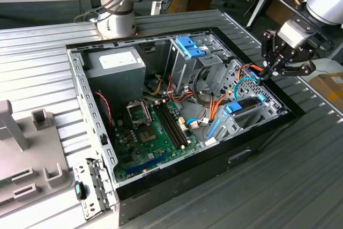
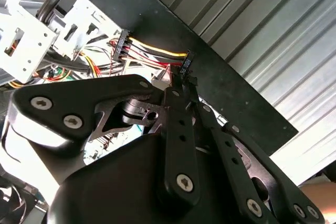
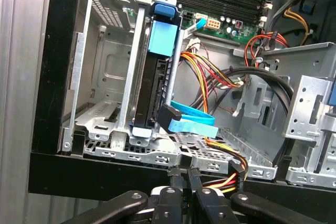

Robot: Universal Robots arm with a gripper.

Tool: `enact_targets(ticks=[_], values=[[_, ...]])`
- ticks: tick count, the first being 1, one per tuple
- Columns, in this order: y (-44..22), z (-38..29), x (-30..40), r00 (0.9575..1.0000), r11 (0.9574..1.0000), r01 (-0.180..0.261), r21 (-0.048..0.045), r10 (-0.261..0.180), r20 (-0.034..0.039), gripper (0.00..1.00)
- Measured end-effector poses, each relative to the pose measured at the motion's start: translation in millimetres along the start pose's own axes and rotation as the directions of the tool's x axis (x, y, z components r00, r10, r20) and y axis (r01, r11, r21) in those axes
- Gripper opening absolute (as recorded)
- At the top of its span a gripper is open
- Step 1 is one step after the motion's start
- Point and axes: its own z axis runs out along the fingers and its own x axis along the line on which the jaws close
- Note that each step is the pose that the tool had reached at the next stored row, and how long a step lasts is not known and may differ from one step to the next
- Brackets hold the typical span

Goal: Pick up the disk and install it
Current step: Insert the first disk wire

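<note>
the open computer case (image 1: pixel 96 148) lies flat on the ribbed metal table (image 1: pixel 43 41), motherboard (image 1: pixel 153 132) facing up. the gripper (image 1: pixel 266 71) hovers at the case's edge on the exterior view's right, right over the drive cage corner. in the first wrist view the gripper (image 3: pixel 183 174) has its 2 fingertips almost together with a small gap, clenched on a bundle of coloured wires (image 3: pixel 226 181) or right beside it; whether anything is actually pinched between them, i cannot tell. in the second wrist view the fingertips (image 2: pixel 181 85) nearly meet just by a black connector (image 2: pixel 122 45) with red, yellow and black leads.

the disk (image 1: pixel 247 107) sits on edge in the metal drive cage (image 1: pixel 236 127), framed by its blue carrier, close to the case wall nearest the gripper. in the first wrist view the disk (image 3: pixel 152 90) stands upright in its slot, blue tab on top, a blue flat cable (image 3: pixel 191 121) loose near its lower end. the gripper is near it but not touching it.

a grey power supply box (image 1: pixel 115 68) with a white sticker sits at the far corner of the case, and another blue bracket (image 1: pixel 188 46) tops the upright cage beside it.
</note>
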Motion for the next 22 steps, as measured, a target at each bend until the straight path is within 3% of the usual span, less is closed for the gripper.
enact_targets(ticks=[22], values=[[19.3, -2.1, -1.1, 0.9998, 0.9998, -0.021, 0.0073, 0.021, 0.0001, 0.16]])
